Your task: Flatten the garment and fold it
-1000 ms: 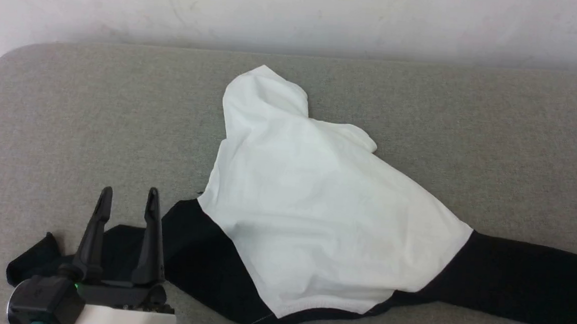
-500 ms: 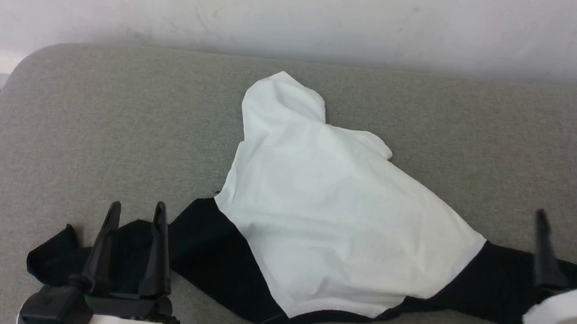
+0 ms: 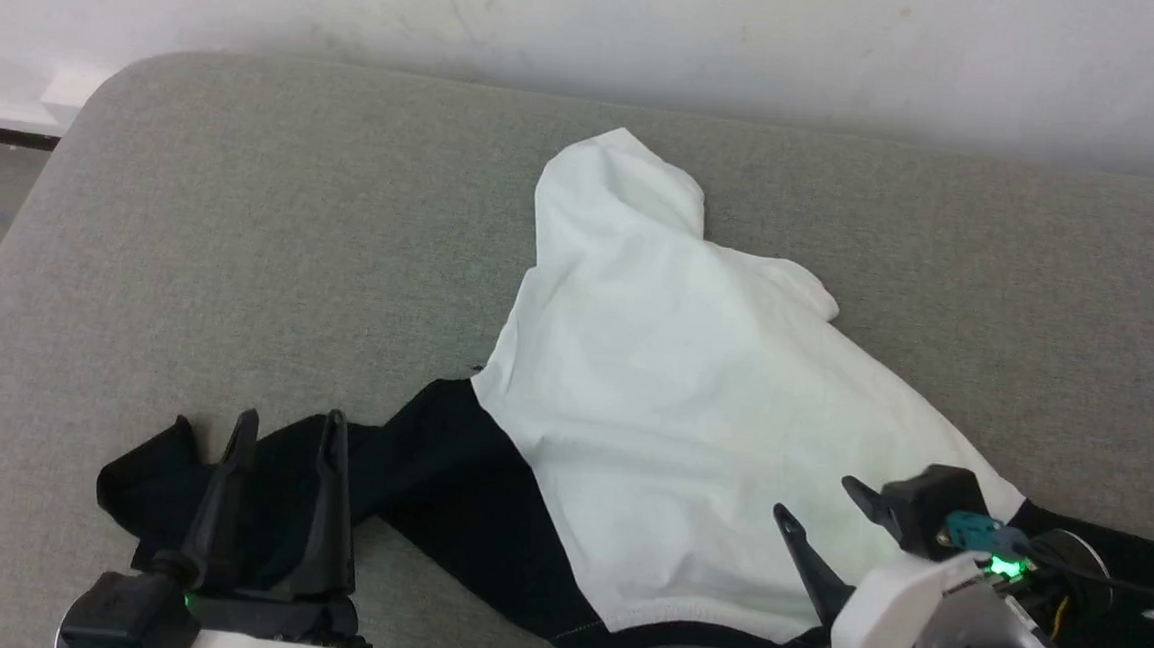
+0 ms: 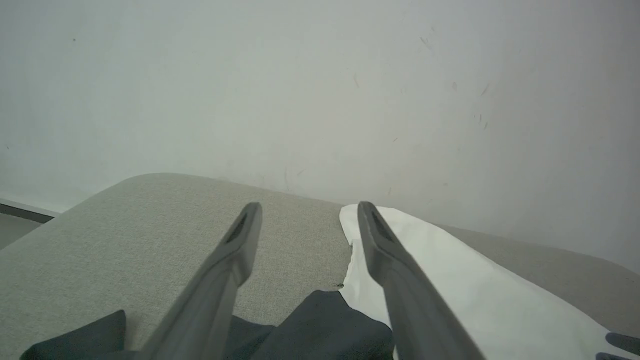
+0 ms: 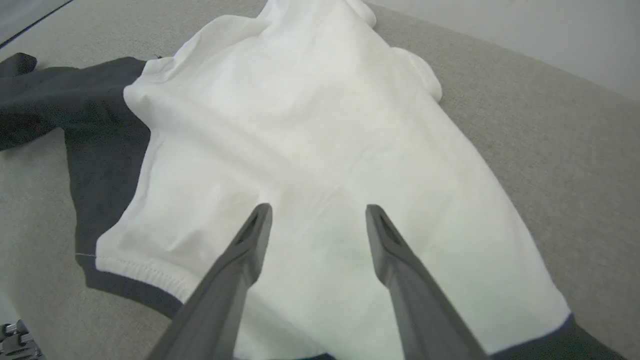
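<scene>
Head view: garment [image 3: 693, 391] lies crumpled on the grey bench [image 3: 241, 243], left to right. Its long axis runs left–right along the black sleeves at the near edge. The white body tapers to a peak pointing at the wall [image 3: 655, 28]. Left gripper [image 3: 293, 415] is over the left sleeve, jaws spread. Right gripper [image 3: 813, 496] is over the white hem, jaws spread.

Left wrist view: left gripper [image 4: 309, 205] jaws apart, nothing between them; garment [image 4: 450, 280] below and to the right.

Right wrist view: right gripper [image 5: 318, 207] jaws apart over the garment [image 5: 310, 110]; contact cannot be told.
</scene>
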Tool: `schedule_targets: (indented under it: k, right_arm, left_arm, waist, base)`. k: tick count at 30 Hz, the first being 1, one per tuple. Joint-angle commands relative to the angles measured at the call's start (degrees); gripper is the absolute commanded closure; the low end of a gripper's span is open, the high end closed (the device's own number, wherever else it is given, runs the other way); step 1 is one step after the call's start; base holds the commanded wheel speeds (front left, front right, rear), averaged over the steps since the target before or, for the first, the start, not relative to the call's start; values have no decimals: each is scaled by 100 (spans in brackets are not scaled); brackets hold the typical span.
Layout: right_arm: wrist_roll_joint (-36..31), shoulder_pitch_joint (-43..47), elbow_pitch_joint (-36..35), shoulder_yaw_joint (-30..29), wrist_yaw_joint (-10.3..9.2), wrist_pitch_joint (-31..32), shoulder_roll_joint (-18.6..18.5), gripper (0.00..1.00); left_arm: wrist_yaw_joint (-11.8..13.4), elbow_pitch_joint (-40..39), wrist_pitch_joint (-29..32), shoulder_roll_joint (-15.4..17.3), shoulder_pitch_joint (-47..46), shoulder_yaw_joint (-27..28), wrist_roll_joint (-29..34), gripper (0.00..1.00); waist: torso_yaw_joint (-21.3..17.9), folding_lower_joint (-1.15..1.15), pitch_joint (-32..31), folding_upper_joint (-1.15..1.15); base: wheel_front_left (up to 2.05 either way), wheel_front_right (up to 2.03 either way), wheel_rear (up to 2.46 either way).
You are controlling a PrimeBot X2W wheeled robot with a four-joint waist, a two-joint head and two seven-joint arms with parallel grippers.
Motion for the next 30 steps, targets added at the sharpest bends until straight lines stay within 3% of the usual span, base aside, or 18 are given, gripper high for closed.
schedule_targets:
  k: [1,10,12,13,14,23,30]
  right_arm:
    - [-31,-258,232,87,-6,45,-83,0]
    - [-132,-1007,1661,568,-6,840,-518,0]
    - [-75,-1130,1873,564,-6,932,-532,56]
    - [-72,-1193,1941,595,-6,934,-553,71]
    - [-71,-1264,1982,613,-6,888,-573,98]
    - [-407,-2216,2276,353,-6,212,-751,100]
    - [-622,-3045,2649,279,-6,44,-944,100]
  left_arm:
    - [-19,25,-47,-27,-77,-15,-60,0]
    - [-45,94,-78,-43,-190,-100,-103,0]
    - [-42,108,-84,-51,-211,-121,-122,0]
    - [-39,114,-88,-54,-221,-128,-128,0]
    - [-35,120,-91,-56,-228,-131,-133,0]
    - [-41,176,-126,-78,-325,-201,-168,0]
    - [-87,291,-146,-114,-541,-390,-208,0]
  waist:
    - [79,0,67,0]
    - [296,0,200,0]
    - [353,0,238,0]
    - [381,0,258,0]
    - [405,0,276,0]
    - [530,0,451,0]
    - [692,0,663,0]
  base:
    - [0,0,0]
    - [0,0,0]
    - [0,0,0]
    - [0,0,0]
    - [0,0,0]
    - [0,0,0]
    - [0,0,0]
